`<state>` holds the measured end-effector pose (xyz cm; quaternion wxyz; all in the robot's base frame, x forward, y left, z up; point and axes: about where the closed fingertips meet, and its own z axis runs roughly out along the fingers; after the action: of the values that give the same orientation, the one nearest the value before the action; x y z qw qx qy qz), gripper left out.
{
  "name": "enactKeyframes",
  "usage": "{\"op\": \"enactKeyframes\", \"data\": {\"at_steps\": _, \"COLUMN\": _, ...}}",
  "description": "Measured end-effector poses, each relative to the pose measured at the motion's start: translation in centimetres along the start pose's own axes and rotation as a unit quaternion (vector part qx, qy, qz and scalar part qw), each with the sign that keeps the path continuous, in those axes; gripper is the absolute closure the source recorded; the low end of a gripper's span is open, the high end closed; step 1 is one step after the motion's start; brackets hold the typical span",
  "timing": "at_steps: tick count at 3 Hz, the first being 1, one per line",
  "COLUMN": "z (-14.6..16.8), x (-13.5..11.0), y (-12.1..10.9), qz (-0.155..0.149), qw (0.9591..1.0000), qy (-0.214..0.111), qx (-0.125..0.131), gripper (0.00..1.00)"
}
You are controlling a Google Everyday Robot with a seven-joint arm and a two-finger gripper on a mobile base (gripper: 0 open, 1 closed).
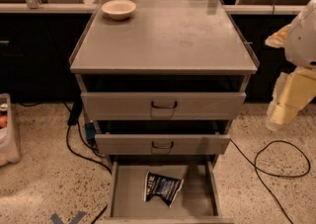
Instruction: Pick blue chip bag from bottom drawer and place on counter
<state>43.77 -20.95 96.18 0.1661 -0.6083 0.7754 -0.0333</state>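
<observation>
Three grey drawers front the metal cabinet, and all of them stand pulled out to some degree. The top drawer and the middle drawer, each with a dark handle, are out only a little. The bottom drawer is out furthest, so its plain grey tray is open to view from above. The blue chip bag lies on the bottom of that drawer, roughly midway between the side walls and touching neither. It is crumpled, with its dark, white-lettered end turned to the left and its dark navy body with pale lettering to the right. The counter above carries a small cream bowl near its back left corner. The robot's hand hangs off to the right of the cabinet, clear of it, higher than the counter top and well apart from the bag. Its fingers are apart. A black cable loops across the speckled floor below it, and another cable trails down by the cabinet's left side.
</observation>
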Motion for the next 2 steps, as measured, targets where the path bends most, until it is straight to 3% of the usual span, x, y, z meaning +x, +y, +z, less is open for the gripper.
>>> {"op": "enactKeyframes", "data": {"at_steps": 2, "z": 9.1, "x": 0.3, "y": 3.1, "qz": -0.023, "qw": 0.9988, "qy": -0.013, "qx": -0.042, "gripper": 0.0}}
